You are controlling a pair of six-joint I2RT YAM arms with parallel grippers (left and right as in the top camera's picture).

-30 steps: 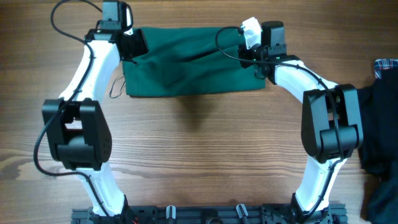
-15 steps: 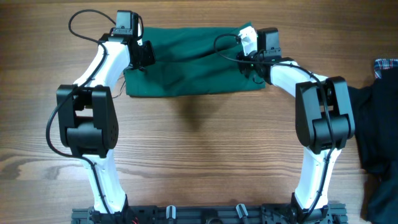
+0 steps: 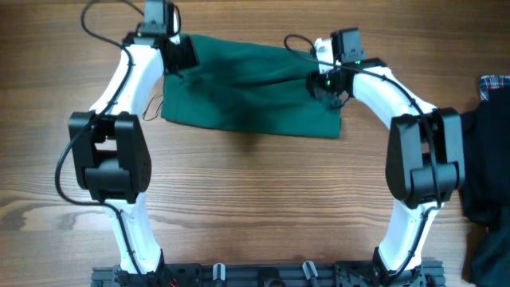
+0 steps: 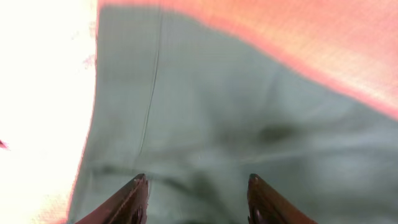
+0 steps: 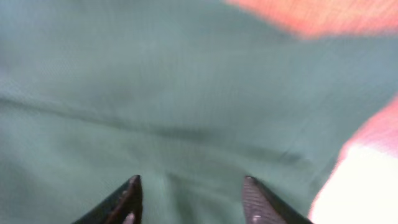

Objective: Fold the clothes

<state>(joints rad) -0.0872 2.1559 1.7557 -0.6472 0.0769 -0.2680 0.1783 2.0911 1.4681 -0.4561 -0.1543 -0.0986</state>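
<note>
While I watched the overhead feed, the clothes (image 3: pixel 247 92) lay spread across the upper middle of the frame on the table (image 3: pixel 255 207), long axis running left to right, the left end sitting a little higher in the frame than the right. A thin cord loop (image 3: pixel 151 108) trailed off the left edge onto the wood. Half a second before, the lower hem had run level across the frame; now it slanted down toward the right, and the right arm's wrist had dropped lower over that end. From above I could see the whole outline and the tilt, but both sets of fingers were hidden under the wrist housings. The wrist cameras filled that in: the left gripper (image 4: pixel 198 193) had its jaws parted over the upper left corner, flat green cloth and a stitched seam showing through the gap, and the right gripper (image 5: pixel 193 196) stood likewise parted over the upper right end, nothing pinched between the tips. Only the overhead view showed a black garment (image 3: pixel 486 159) and a plaid cloth (image 3: pixel 496 86) at the right edge, well apart from the green one.
</note>
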